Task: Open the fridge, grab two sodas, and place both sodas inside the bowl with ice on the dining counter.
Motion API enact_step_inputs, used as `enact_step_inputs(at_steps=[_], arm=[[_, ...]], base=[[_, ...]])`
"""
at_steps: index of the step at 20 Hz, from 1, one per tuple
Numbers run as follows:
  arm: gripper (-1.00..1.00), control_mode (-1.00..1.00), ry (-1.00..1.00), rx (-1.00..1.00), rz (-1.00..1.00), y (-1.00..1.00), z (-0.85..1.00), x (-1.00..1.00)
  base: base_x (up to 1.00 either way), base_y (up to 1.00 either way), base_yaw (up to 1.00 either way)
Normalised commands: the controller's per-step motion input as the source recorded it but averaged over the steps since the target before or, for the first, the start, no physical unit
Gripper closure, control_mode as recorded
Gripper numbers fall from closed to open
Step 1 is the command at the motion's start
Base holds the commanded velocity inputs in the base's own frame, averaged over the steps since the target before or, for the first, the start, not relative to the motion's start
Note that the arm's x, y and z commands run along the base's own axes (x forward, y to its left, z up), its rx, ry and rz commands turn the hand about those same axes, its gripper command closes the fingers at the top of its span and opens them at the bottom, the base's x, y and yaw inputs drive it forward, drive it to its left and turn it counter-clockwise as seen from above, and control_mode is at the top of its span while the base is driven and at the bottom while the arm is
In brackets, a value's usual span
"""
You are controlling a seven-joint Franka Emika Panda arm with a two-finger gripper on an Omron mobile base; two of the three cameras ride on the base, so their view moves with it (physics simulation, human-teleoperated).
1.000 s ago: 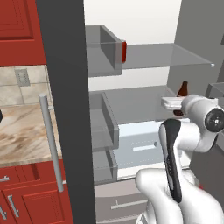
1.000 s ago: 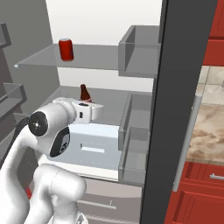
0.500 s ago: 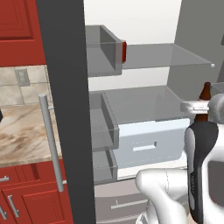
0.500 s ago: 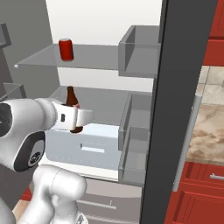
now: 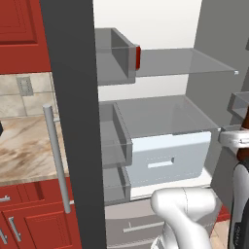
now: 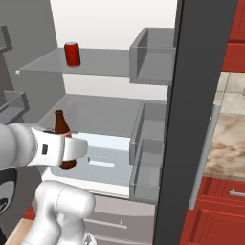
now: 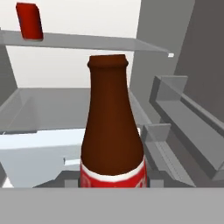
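Note:
The fridge stands open, its white inside and grey shelves facing me. One red soda can stands on the top glass shelf, seen also as the can and half hidden behind a door bin as the can. My gripper is shut on a brown glass bottle with a red label, held upright in front of the middle shelf, well below the can. The bottle rises between my fingers. At the left base view's right edge, the gripper holds the bottle. Bowl and dining counter are out of view.
The dark open fridge door with its bar handle stands left of the opening. A white crisper drawer sits under the middle shelf. Grey door bins line the other door. A marbled wall countertop tops red cabinets.
The arm has drawn back from the middle shelf, carrying the brown bottle outward, away from the fridge's back wall. The red can has stayed on the top shelf.

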Motion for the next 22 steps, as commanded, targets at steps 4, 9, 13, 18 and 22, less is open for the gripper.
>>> enact_step_inputs(at_steps=[4, 9, 13, 18, 22], arm=[[1.0, -1.0, 0.01, -0.02, 0.0, 0.02, -0.02, -0.03], [1.0, -1.0, 0.0, 0.0, 0.0, -0.01, 0.0, 0.0], [1.0, 1.0, 0.0, 0.0, 0.0, 0.0, 0.0, 0.0], [1.0, 1.0, 0.0, 0.0, 0.0, 0.0, 0.0, 0.0], [1.0, 1.0, 0.0, 0.0, 0.0, 0.0, 0.0, 0.0]], base=[[0.0, 0.0, 0.0], [0.0, 0.0, 0.0], [0.0, 0.0, 0.0], [-0.07, -0.02, -0.01], [-0.49, -0.1, -0.04]])
